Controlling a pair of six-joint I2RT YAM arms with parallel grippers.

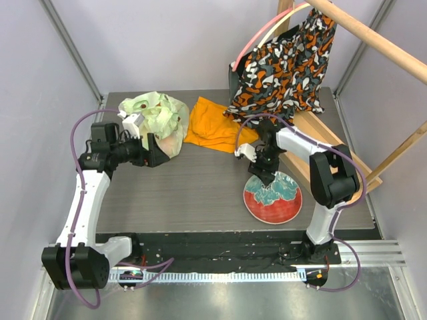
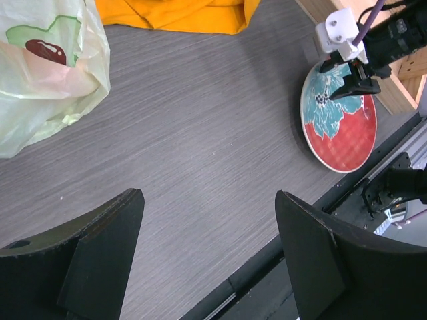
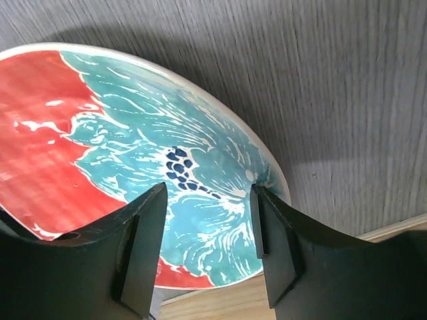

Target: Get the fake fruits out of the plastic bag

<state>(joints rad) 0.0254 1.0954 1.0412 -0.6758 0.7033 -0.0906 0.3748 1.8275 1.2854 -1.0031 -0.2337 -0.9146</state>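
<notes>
Top external view: nearest, on the right of the grey bench (image 1: pixel 200 187), lies a round red plate (image 1: pixel 272 200) painted with a teal flower. The right gripper (image 1: pixel 265 176) hangs low over the plate's far rim, pointing down. Seen from its own wrist camera, its fingers (image 3: pixel 143 247) stand partly apart, with only the painted plate between them, gripping nothing. Farther back on the left, the left gripper (image 1: pixel 152 149) has its fingers (image 2: pixel 100 247) spread wide and empty, bare bench showing between them. Just beyond it sits the plastic bag (image 1: pixel 159 119), pale green and crumpled into a mound at the far left of the bench. In the left wrist view a dark red shape (image 2: pixel 45 51) shows at the bag's thin wall; whether it is one of the fake fruits inside or a print cannot be told. Just right of the bag lies an orange cloth (image 1: pixel 213 125). Farthest, on the right, an orange-black patterned fabric bag (image 1: pixel 287 67) hangs from a wooden frame (image 1: pixel 373 37).
</notes>
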